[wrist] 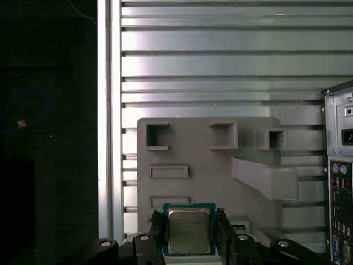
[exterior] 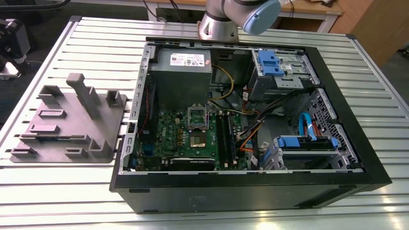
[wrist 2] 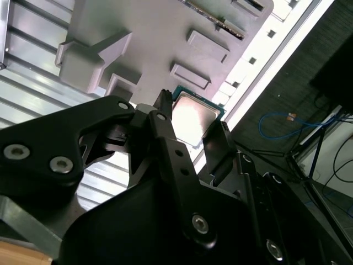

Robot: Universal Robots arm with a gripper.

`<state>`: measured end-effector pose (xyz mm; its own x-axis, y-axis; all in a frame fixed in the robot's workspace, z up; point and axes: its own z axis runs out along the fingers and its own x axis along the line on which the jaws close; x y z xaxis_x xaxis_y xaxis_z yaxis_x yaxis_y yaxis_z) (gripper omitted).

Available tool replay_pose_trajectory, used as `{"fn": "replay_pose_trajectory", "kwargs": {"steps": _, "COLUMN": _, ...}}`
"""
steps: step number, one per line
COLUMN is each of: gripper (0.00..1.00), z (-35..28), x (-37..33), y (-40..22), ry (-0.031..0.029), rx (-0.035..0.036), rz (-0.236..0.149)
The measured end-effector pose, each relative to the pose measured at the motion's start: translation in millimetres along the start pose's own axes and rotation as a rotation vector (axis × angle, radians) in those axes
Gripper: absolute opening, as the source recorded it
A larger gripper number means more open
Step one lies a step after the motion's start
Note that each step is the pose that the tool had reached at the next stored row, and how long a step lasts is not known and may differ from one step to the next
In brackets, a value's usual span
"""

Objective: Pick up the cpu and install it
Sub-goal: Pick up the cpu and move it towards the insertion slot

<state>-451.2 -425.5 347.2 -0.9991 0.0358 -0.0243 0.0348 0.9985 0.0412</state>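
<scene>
The cpu, a flat square chip with a pale metal top and a dark green rim, sits between my two black fingers in both wrist views. My gripper is shut on it by two opposite edges, held well above the grey fixture. In the exterior view that fixture lies on the slatted table at the exterior view's left. Inside the open computer case, the metal-framed socket with a dark centre lies on the green motherboard, its frame lifted.
The black computer case lies open on the slatted aluminium table, with a grey power supply, blue drive brackets and loose cables inside. The arm's base stands behind the case. The case's rear panel is beside the fixture.
</scene>
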Motion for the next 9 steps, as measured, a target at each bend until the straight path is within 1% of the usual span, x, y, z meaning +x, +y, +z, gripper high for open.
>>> {"fn": "replay_pose_trajectory", "kwargs": {"steps": 9, "gripper": 0.47, "z": -11.0, "x": -0.3, "y": 0.4, "ry": 0.0001, "rx": 0.0000, "rz": 0.000}}
